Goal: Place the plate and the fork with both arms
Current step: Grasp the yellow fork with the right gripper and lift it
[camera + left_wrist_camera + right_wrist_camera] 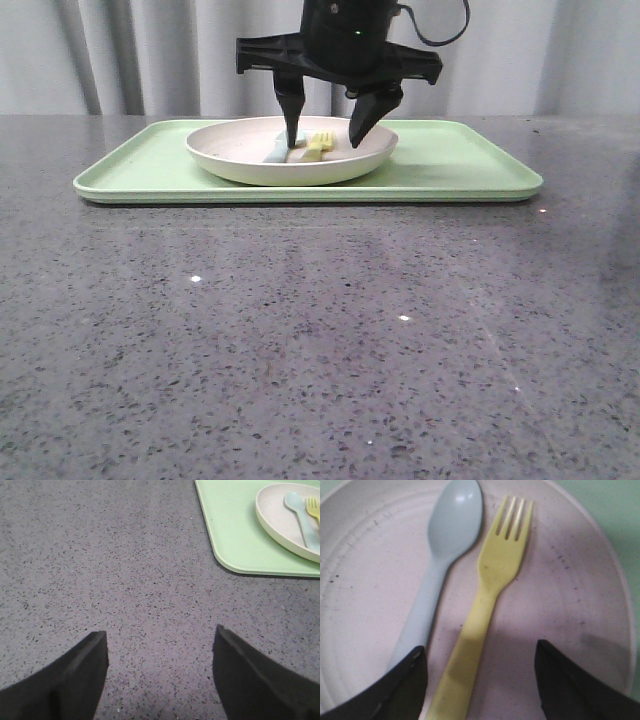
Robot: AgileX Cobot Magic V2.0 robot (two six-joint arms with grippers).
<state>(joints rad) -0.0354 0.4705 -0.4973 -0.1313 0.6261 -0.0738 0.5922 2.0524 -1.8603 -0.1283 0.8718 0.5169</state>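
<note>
The off-white plate (240, 160) sits on the light green tray (450, 165). The yellow fork (487, 605) and a pale blue spoon (442, 550) lie side by side in the plate (370, 580). My right gripper (325, 130) is open and reaches down into the plate; the fork's handle lies between its jaws, untouched. In the front view the fork (319, 146) shows between the fingers. My left gripper (160, 645) is open and empty over bare table; the plate (275, 515) with the fork (314, 507) is far off. The left arm is out of the front view.
The tray (235, 535) has free green surface to the right of the plate. The grey speckled table (320, 340) stretches in front of it. A grey curtain hangs behind.
</note>
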